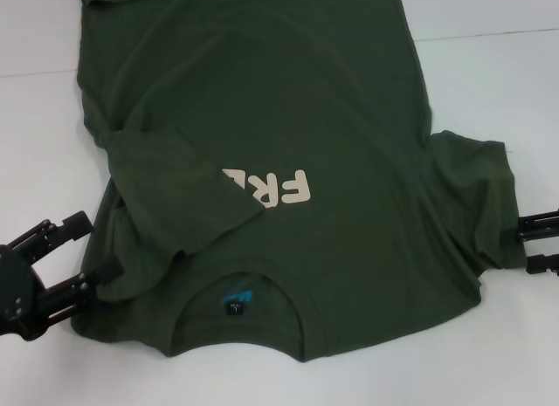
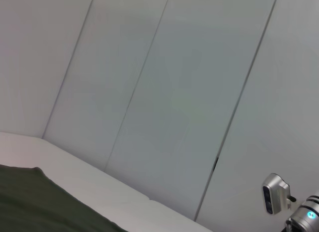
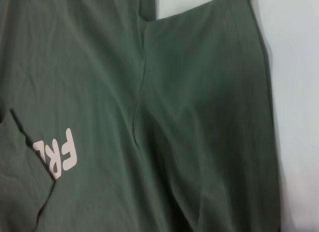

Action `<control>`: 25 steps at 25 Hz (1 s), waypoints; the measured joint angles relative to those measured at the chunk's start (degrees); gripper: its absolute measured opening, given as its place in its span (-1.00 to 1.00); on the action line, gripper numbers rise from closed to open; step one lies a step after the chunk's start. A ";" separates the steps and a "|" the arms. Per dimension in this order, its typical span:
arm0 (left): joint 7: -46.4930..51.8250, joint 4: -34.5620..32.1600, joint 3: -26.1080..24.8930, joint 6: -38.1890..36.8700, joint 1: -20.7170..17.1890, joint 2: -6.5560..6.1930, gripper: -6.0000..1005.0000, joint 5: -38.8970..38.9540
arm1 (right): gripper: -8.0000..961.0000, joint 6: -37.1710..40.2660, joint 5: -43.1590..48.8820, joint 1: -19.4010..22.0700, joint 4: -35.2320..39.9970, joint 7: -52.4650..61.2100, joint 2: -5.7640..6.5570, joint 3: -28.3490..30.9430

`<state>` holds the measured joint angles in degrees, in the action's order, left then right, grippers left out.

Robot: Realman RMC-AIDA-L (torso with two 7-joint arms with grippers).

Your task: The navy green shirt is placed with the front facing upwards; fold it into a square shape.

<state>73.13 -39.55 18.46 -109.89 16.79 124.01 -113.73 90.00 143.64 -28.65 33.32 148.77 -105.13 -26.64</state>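
— Where do my grippers stand now?

— Your right gripper [image 1: 534, 242] is at the right edge of the bench, just beside the cuff of the right sleeve [image 1: 476, 196]. Its two fingers are apart and I see no cloth between them. Your left gripper [image 1: 83, 253] is at the near left, and its fingers are also apart; the lower one hovers above the folded shoulder edge of the navy green shirt [image 1: 288, 100], but it holds nothing.

— And how does the shirt lie from them?

— It lies between both grippers, flat on the white bench [image 1: 35, 144]. Its long axis runs away from you: the collar [image 1: 238, 303] is near you, the hem is at the far edge. The left sleeve [image 1: 175, 192] is already folded inward and covers part of the cream print [image 1: 284, 188]. The right sleeve is still spread out toward the right edge.

— So which arm is nearer for the next fold?

— I judge the right one, because the open sleeve lies directly inward from its fingers.

— Any containers?

— None that I can see.
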 joint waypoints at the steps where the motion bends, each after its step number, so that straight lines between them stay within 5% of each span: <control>1: 0.00 0.00 0.00 -0.04 0.00 0.00 0.67 0.00 | 0.52 0.17 0.01 0.00 0.02 0.01 0.04 -0.02; 25: 0.00 0.00 -0.03 -0.21 -0.09 0.00 0.68 0.00 | 0.51 -1.36 1.06 -0.52 -0.81 0.02 -0.60 0.51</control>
<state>73.12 -39.55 18.43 -110.09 16.70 124.01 -113.73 88.64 144.70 -29.18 32.51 148.80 -105.73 -26.13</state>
